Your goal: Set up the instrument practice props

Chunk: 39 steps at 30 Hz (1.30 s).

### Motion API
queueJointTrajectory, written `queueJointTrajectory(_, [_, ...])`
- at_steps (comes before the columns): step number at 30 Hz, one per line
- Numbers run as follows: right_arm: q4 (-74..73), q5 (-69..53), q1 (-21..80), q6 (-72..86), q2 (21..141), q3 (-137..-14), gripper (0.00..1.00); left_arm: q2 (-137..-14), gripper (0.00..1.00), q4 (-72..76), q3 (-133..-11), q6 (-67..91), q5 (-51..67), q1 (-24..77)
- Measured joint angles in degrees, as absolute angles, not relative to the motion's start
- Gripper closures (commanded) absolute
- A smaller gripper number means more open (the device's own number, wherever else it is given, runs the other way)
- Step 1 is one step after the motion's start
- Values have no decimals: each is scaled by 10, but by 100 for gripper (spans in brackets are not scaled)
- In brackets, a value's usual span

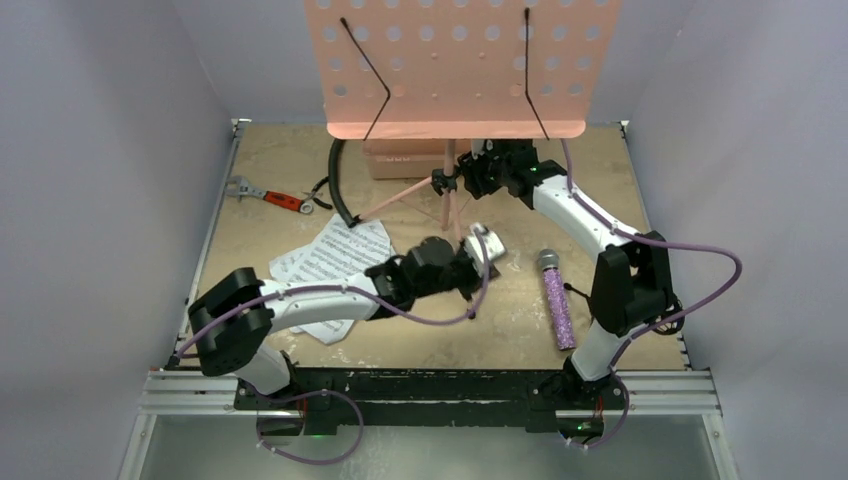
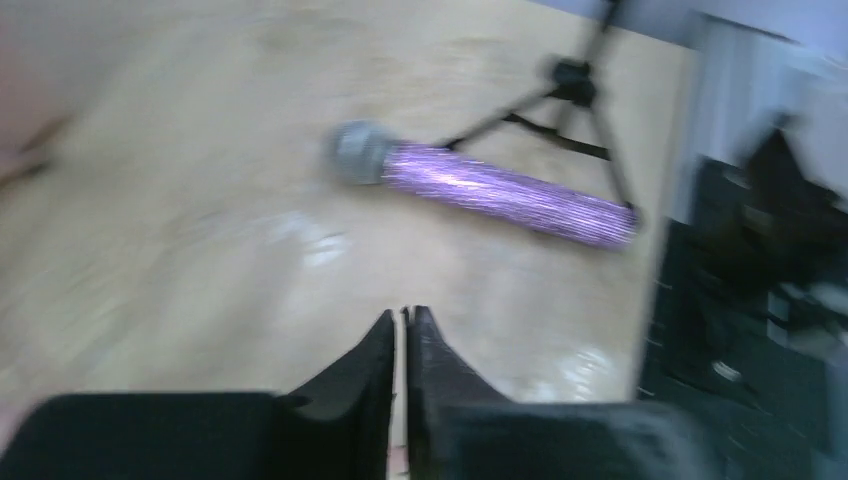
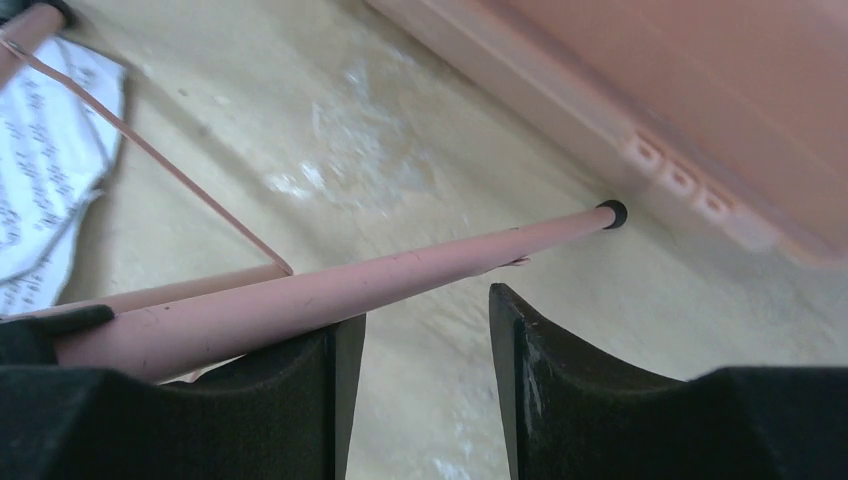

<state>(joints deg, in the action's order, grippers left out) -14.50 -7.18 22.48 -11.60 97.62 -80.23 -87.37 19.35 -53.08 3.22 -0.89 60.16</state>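
Observation:
The pink perforated music stand (image 1: pixel 455 70) is upright at the back of the table on its tripod legs (image 1: pixel 452 205). White sheet-music pages (image 1: pixel 330 262) lie flat at centre left. The purple glittery microphone (image 1: pixel 556 300) lies at the right, with the small black tripod mic stand (image 2: pixel 578 95) just to the right of it. My left gripper (image 1: pixel 492 248) hovers mid-table, pointing at the microphone (image 2: pixel 500 185). In the left wrist view this gripper (image 2: pixel 403 315) is shut, with nothing visible between the fingers. My right gripper (image 3: pixel 428 300) is part open above the table, by the stand's base. A pink leg (image 3: pixel 330 290) crosses over its left finger.
A pink translucent box (image 3: pixel 700 100) sits under the stand at the back. A red-handled wrench (image 1: pixel 262 194) and pliers (image 1: pixel 315 195) lie at back left beside a black curved tube (image 1: pixel 338 185). The side walls stand close. The right arm's elbow (image 1: pixel 630 280) is next to the microphone.

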Motion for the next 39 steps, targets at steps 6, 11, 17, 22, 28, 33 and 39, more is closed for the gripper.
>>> queueJointTrajectory(6, [-109, -110, 247, -116, 997, -821, 48, -918, 100, 201, -550, 18, 111, 681])
queueJointTrajectory(11, [-111, -115, 252, -114, 1002, -830, 48, -919, 95, 202, -552, 18, 113, 668])
queueJointTrajectory(17, [-111, -112, 252, -106, 1002, -830, 41, -910, 67, 199, -552, 17, 85, 667])
queueJointTrajectory(22, [-105, -91, 251, -91, 996, -823, 26, -871, 49, 196, -552, 21, 55, 667])
queueJointTrajectory(28, [-95, -60, 251, -66, 948, -781, 9, -811, 33, 197, -552, 30, 3, 667])
queueJointTrajectory(33, [-87, -43, 253, -52, 877, -744, 2, -754, 28, 219, -521, 46, -26, 655])
queueJointTrajectory(39, [-83, -49, 253, -41, 810, -707, 2, -703, 21, 236, -459, 100, -56, 598])
